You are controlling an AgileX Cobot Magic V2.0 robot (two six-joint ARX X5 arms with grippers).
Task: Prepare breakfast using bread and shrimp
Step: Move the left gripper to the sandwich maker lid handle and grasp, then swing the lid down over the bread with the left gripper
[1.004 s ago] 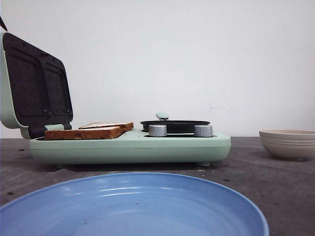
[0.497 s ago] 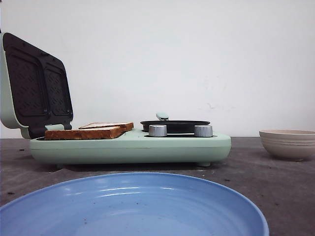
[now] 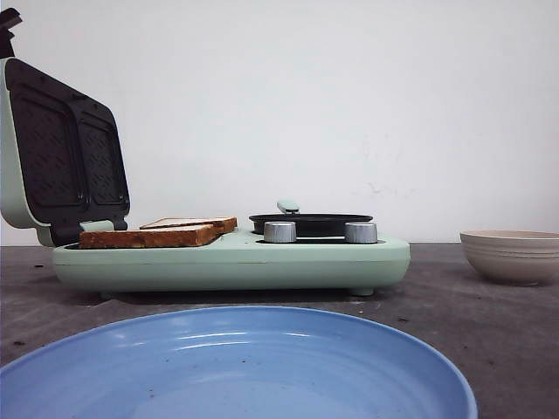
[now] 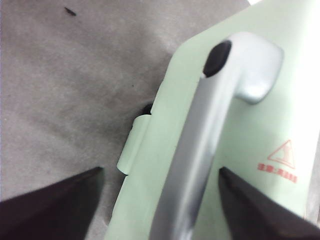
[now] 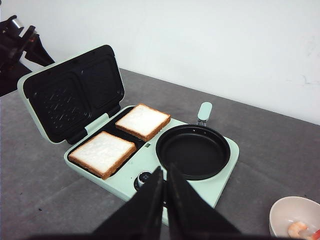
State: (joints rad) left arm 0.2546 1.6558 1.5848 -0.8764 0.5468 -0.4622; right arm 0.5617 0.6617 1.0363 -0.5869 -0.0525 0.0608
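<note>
Two bread slices (image 5: 123, 137) are lying under the raised lid (image 5: 70, 92); left pincer (image 4: 160, 200) is gaping astride its handle (image 4: 210, 125), risking slamming it; right pincer (image 5: 164, 202) is sitting closed.

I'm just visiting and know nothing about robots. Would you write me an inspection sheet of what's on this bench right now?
Surface: grey table, a few dark specks.
Job's things: two bread slices lie in the open green sandwich maker; its black pan is empty; shrimp sit in the beige bowl.
Clutter: blue plate, empty.
Grippers: left gripper open, straddling the lid handle; right gripper shut, above the maker's front.
Cables: nothing seen.
Surroundings: plain white wall.
</note>
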